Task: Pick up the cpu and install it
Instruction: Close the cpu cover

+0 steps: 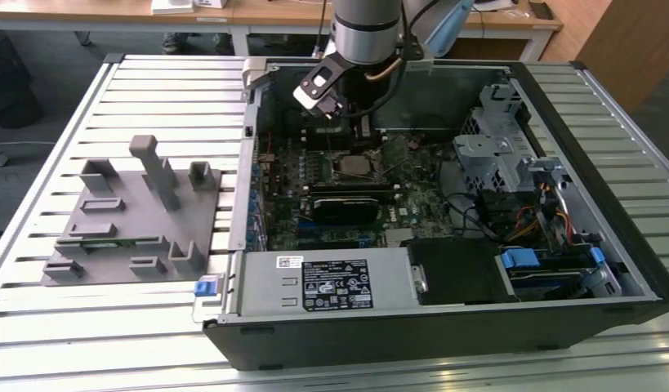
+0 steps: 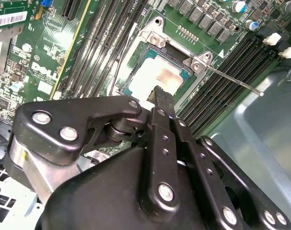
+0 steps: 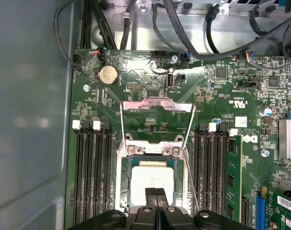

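The tool point(image 3: 156, 194) hangs with its fingers pressed together, gripping nothing. The cpu point(image 3: 151, 177) lies flat in the socket point(image 3: 122, 187) straight beneath the tips, and I can't tell if they touch. The retention frame point(image 3: 157, 101) stands swung open beside it.

The arm point(image 1: 367, 28) reaches down, its end effector point(image 3: 156, 194) pointing downward with fingertips point(image 3: 150, 196) pressed together.
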Tool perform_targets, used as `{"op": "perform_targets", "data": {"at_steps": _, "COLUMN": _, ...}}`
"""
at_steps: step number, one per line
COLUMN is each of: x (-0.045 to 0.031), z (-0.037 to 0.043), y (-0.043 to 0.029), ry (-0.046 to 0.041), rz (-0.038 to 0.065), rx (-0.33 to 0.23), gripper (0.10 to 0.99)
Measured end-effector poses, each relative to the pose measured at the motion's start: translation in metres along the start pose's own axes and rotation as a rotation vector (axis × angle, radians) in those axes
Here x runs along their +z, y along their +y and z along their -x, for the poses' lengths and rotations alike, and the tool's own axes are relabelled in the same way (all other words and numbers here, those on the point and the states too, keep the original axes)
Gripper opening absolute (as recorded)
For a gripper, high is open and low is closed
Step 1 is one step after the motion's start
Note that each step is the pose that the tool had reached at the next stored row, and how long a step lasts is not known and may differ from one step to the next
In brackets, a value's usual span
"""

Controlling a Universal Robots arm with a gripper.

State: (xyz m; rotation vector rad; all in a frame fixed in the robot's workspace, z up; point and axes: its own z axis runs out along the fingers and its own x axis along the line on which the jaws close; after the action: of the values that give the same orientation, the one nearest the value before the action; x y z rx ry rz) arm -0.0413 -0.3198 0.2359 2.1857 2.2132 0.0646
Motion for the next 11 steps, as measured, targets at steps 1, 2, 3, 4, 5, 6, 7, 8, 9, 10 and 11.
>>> {"op": "perform_targets", "data": {"at_steps": 1, "x": -0.0009, "z": 0.0000, "y": 0.0001, "ry": 0.0000, "rz": 0.000, "rx": 0.000, "gripper": 0.106}}
{"op": "perform_targets", "data": {"at_steps": 2, "x": -0.0017, "z": 0.0000, "y": 0.0001, "ry": 0.0004, "rz": 0.000, "rx": 0.000, "gripper": 0.106}}
{"op": "perform_targets", "data": {"at_steps": 3, "x": -0.0024, "z": 0.0000, "y": 0.0001, "ry": 0.0005, "rz": 0.000, "rx": 0.000, "gripper": 0.106}}
{"op": "perform_targets", "data": {"at_steps": 4, "x": -0.0029, "z": 0.0000, "y": 0.0002, "ry": 0.0005, "rz": 0.000, "rx": 0.000, "gripper": 0.106}}
{"op": "perform_targets", "data": {"at_steps": 5, "x": -0.0032, "z": 0.0000, "y": 0.0002, "ry": 0.0005, "rz": 0.000, "rx": 0.000, "gripper": 0.106}}
{"op": "perform_targets", "data": {"at_steps": 6, "x": -0.0037, "z": 0.0000, "y": 0.0002, "ry": 0.0006, "rz": 0.000, "rx": 0.000, "gripper": 0.106}}
{"op": "perform_targets", "data": {"at_steps": 7, "x": -0.0040, "z": 0.0000, "y": 0.0002, "ry": 0.0008, "rz": 0.000, "rx": 0.000, "gripper": 0.106}}
{"op": "perform_targets", "data": {"at_steps": 8, "x": -0.0044, "z": 0.0000, "y": 0.0002, "ry": 0.0010, "rz": 0.000, "rx": 0.000, "gripper": 0.106}}
{"op": "perform_targets", "data": {"at_steps": 9, "x": -0.0045, "z": -0.0001, "y": 0.0003, "ry": 0.0013, "rz": 0.000, "rx": 0.000, "gripper": 0.106}}
{"op": "perform_targets", "data": {"at_steps": 10, "x": -0.0048, "z": -0.0001, "y": 0.0003, "ry": 0.0012, "rz": 0.000, "rx": 0.000, "gripper": 0.106}}
{"op": "perform_targets", "data": {"at_steps": 11, "x": -0.0051, "z": 0.0000, "y": 0.0003, "ry": 0.0011, "rz": 0.000, "rx": 0.000, "gripper": 0.106}}
